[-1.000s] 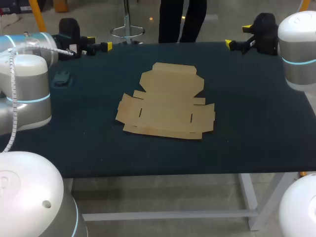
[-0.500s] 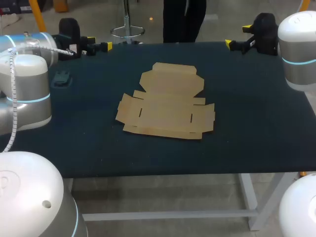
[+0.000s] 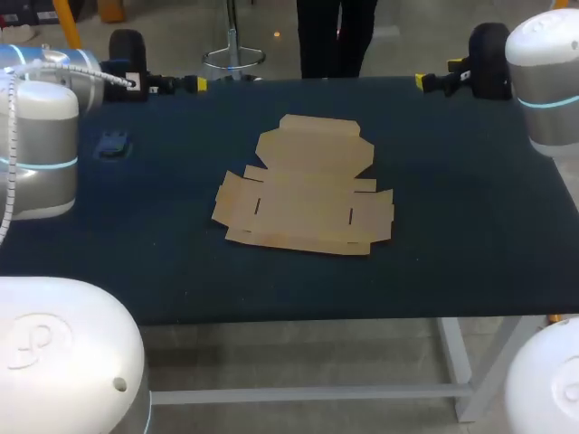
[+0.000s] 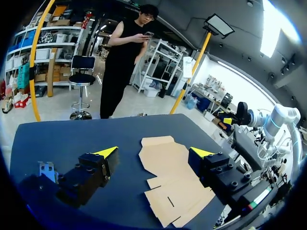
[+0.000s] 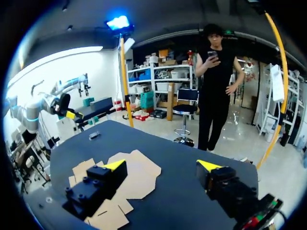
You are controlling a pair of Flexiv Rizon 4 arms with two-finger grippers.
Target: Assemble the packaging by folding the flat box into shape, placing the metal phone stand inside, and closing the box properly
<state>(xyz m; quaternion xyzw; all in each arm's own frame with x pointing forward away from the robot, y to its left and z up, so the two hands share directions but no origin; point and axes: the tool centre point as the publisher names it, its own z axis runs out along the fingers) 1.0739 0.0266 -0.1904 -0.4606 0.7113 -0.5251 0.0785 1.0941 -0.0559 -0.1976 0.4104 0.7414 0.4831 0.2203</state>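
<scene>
A: First entry?
B: One flat brown cardboard box blank, unfolded, lying in the middle of the dark table with its flaps spread out.
A: Second?
B: One small grey metal phone stand, on the table towards its left side, well apart from the cardboard and outside it.
A: Tools?
B: The left gripper, over the far left corner, yellow-tipped fingers spread wide, holding nothing. The right gripper, over the far right edge, fingers likewise wide apart and bare. Both well apart from the box.
</scene>
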